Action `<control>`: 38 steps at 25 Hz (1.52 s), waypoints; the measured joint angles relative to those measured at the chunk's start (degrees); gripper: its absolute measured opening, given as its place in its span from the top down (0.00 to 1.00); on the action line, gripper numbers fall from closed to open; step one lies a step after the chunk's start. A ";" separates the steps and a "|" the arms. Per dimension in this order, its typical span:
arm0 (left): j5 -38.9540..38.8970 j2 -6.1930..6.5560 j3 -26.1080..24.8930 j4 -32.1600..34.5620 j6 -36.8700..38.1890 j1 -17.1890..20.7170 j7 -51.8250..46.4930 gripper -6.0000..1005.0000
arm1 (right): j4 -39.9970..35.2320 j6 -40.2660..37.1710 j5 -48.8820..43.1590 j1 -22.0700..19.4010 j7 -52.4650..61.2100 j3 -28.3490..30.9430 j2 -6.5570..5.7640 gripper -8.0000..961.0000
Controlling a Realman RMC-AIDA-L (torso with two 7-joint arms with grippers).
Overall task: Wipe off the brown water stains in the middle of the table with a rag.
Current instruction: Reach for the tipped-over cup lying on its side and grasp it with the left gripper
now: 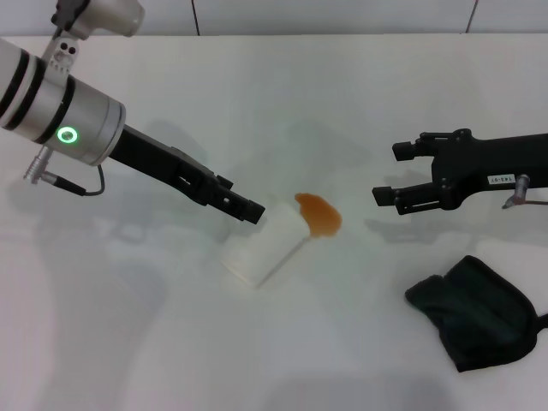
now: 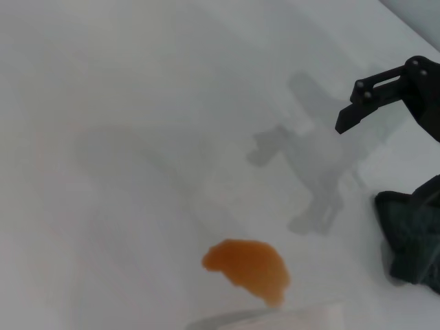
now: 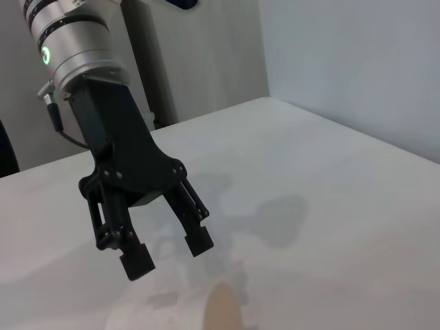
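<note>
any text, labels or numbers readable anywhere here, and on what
Small white label on the right gripper's body: printed characters, too small to read.
Left gripper, tipped-over white cup, rag, brown water stains, table: no text visible.
Nothing else legible.

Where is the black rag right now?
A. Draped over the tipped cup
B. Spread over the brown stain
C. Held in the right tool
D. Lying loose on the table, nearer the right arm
D: the rag lies heaped on the table, below the open right tool, clear of the stain.
</note>
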 joint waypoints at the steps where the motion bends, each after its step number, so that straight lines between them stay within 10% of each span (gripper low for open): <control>1: 0.00 -0.04 0.00 0.03 -0.03 0.05 0.00 0.13 | 0.00 0.01 0.00 -0.05 0.00 0.00 -0.01 0.09; 38: 0.93 0.05 0.00 7.03 -4.93 3.48 -0.18 0.14 | 0.00 -0.08 0.00 -0.05 0.39 0.00 -0.03 0.09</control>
